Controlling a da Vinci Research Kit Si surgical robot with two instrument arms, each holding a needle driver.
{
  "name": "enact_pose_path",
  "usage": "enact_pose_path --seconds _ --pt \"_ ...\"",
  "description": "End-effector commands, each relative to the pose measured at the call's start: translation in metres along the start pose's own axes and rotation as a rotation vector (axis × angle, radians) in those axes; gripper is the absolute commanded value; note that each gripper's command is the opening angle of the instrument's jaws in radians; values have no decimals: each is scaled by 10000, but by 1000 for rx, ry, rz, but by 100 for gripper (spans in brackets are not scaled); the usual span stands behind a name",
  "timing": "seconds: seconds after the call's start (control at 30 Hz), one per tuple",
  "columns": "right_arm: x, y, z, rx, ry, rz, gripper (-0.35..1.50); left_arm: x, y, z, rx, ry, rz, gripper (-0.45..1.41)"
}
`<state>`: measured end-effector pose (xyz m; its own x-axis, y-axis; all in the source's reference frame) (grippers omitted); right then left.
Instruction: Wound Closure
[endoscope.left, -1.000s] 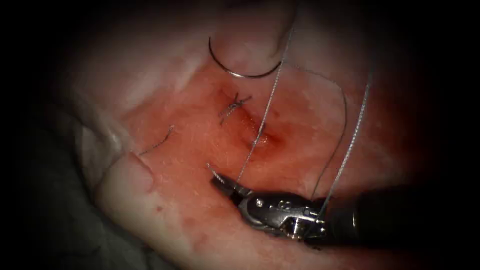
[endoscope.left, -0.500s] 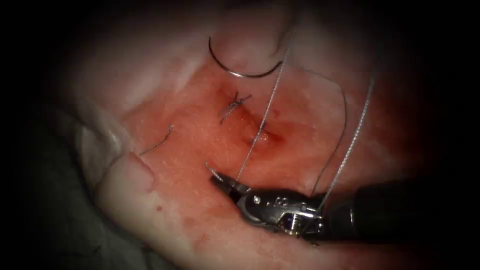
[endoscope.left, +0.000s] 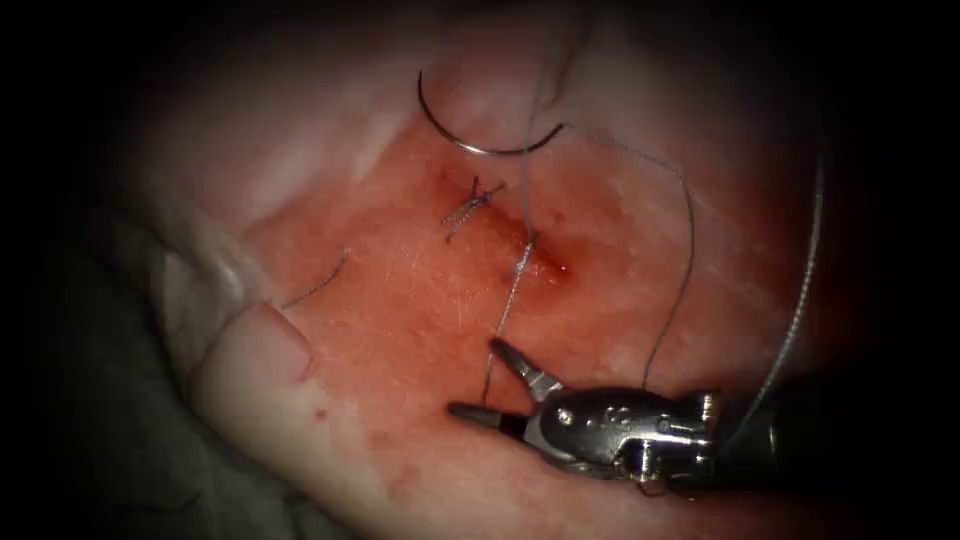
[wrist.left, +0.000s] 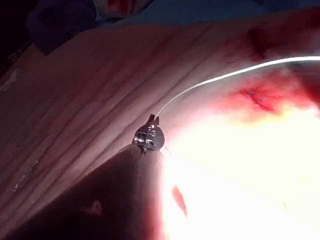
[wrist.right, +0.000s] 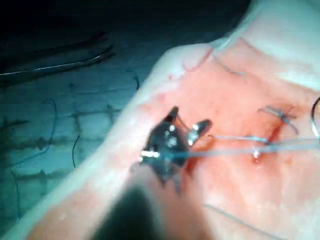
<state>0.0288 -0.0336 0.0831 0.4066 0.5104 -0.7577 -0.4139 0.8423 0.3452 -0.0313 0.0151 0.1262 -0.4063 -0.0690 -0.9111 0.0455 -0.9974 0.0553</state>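
Endoscope view: right arm's steel pincer (endoscope.left: 490, 382) gapes open at lower centre, empty, straddling thin grey thread (endoscope.left: 508, 300) rising from the red cut (endoscope.left: 540, 262). Curved steel needle (endoscope.left: 485, 148) lies free on pink tissue (endoscope.left: 350, 330) at upper centre. Left pincer (wrist.left: 153, 120) grips thread.

The needle (endoscope.left: 480, 140) lies on the tissue (endoscope.left: 330, 400) behind the cut (endoscope.left: 545, 262), a knotted stitch (endoscope.left: 470, 203) between them. Thread (endoscope.left: 508, 300) runs from the cut toward the right end effector (endoscope.left: 490, 385) in front; a cut end of thread (endoscope.left: 318, 285) lies well left.
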Motion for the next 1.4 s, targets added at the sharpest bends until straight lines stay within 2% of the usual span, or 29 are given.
enact_pose_path --seconds 0.03,0.07,0.13,0.17,0.27,0.4,0.5,0.53,0.57,0.7,0.8,0.9,0.93,0.97,1.0,1.1,1.17,1.4 --pt "-2 -2 -7 18 -1 14 132 3 5 -3 -7 21 -3 -45" --pt "0 1 -16 36 4 15 133 14 26 -22 -13 49 -15 -45" --pt "1 2 -22 52 6 16 132 19 36 -30 -19 60 -12 -45" --pt "3 5 -28 71 8 17 128 30 61 -48 -25 88 -19 -45" --pt "4 9 -30 115 18 13 127 45 96 -70 -30 117 -25 -45" --pt "4 14 -28 188 29 -9 125 64 140 -98 -27 163 -28 -45" --pt "8 21 -25 192 30 -20 123 78 172 -119 -26 197 -28 -45" --pt "8 21 -25 192 30 -20 123 78 172 -119 -26 197 -28 -45" --pt "12 27 -21 198 39 -20 120 87 191 -131 -38 224 -24 -45" --pt "20 41 -7 187 44 -12 113 107 233 -151 -66 258 -10 -45" --pt "35 70 24 160 62 5 91 135 295 -163 -103 318 18 -45" --pt "46 84 43 151 77 13 64 147 328 -161 -111 360 39 -45" --pt "51 90 52 155 93 14 39 149 343 -159 -115 376 52 -45" --pt "52 93 55 160 100 12 27 148 353 -157 -121 380 62 -45" --pt "55 97 58 166 113 11 7 147 359 -156 -122 385 69 -45" --pt "62 111 65 184 156 6 -28 137 384 -152 -133 400 55 -45" --pt "70 121 66 195 198 27 -35 127 398 -149 -140 404 44 -45" --pt "92 143 53 230 315 95 -35 91 422 -146 -161 416 9 -45"
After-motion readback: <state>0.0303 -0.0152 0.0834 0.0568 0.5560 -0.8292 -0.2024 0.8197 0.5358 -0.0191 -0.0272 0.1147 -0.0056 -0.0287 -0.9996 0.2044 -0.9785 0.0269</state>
